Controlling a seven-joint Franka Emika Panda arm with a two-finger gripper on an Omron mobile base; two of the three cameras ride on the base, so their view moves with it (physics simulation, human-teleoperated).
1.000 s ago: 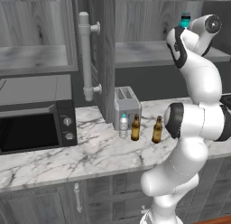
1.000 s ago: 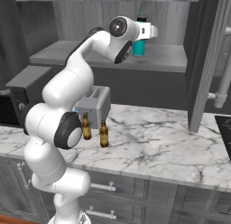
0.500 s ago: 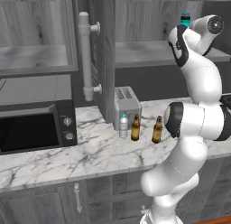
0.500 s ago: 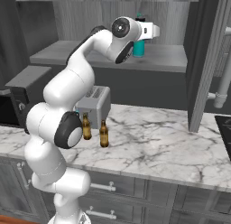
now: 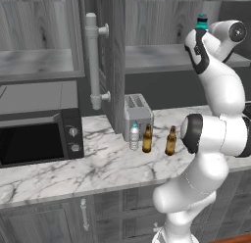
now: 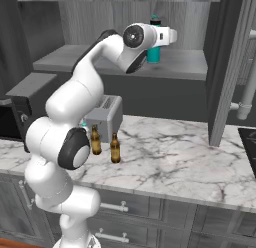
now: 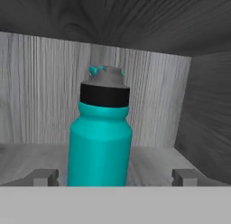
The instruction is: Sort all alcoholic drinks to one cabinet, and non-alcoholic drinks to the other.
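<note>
Desk (image 5: 98, 168): two beer bottles (image 5: 147, 138) (image 5: 170, 141) stand upright near the front of the toaster (image 5: 136, 109), slightly apart from each other. The clear water bottle (image 5: 134, 137) stands just beside the left beer bottle, in front of the toaster. A microwave (image 5: 39, 136) sits at the left end of the desk.

Arm: raised, with the hand at the level of the wall cabinet (image 6: 125, 59) shelf.

Tool (image 7: 115, 177): jaws fully apart. In the hand view the two fingertips (image 7: 45, 177) stand at either side of the flask (image 7: 100, 137), each with a visible gap to the flask wall. The flask lies between the tips but is not clamped; no contact is visible.

Flask: upright on the cabinet shelf (image 7: 153, 157), dark cap up, near the right side wall and in front of the back panel. In the right base view the flask (image 6: 154, 52) stands just beyond the hand.

The cabinet door (image 5: 110, 60) with bar handle (image 5: 93, 60) stands open, above the toaster.
</note>
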